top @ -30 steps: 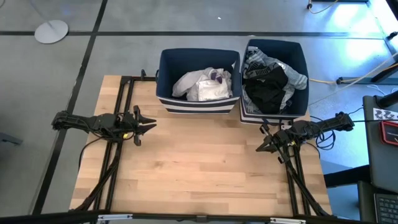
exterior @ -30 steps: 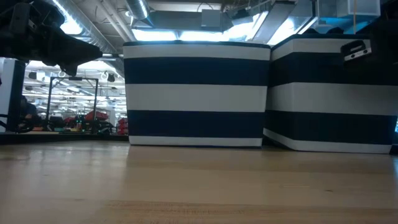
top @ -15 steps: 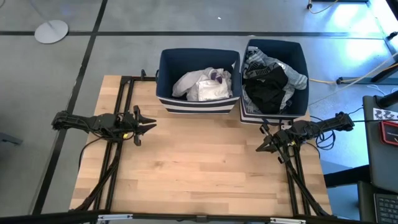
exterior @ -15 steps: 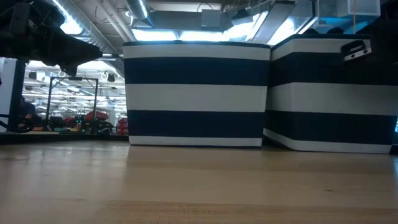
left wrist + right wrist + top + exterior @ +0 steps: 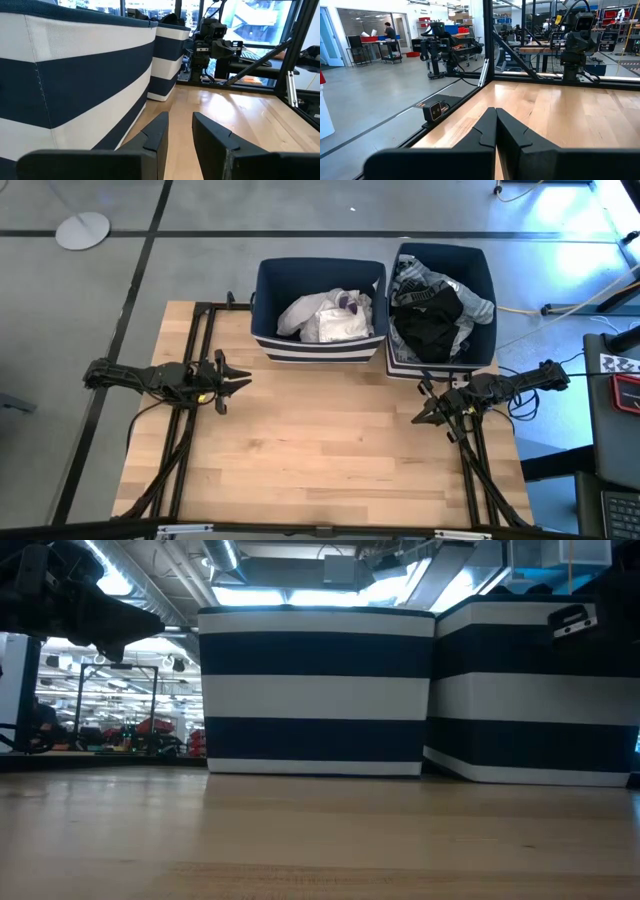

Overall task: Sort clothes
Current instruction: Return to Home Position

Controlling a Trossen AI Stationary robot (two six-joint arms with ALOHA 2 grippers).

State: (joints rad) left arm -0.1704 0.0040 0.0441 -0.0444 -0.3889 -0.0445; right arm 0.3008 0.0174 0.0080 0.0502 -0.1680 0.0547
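Observation:
The clothes lie in two navy, white-striped bins at the table's far edge. White pieces (image 5: 325,318) fill the left bin (image 5: 268,285). Black and grey items (image 5: 432,312) fill the right bin (image 5: 483,270). My left gripper (image 5: 246,381) hovers level at the table's left side, pointing right; its fingers (image 5: 180,122) stand a little apart with nothing between them. My right gripper (image 5: 417,418) hovers level at the table's right side, just in front of the right bin, shut (image 5: 496,112) on nothing.
The bare wooden tabletop (image 5: 320,450) stretches between the two grippers and toward the near edge. Black frame rails (image 5: 190,330) run along the left and right sides. The bins' striped walls (image 5: 315,690) stand upright on the table's far part.

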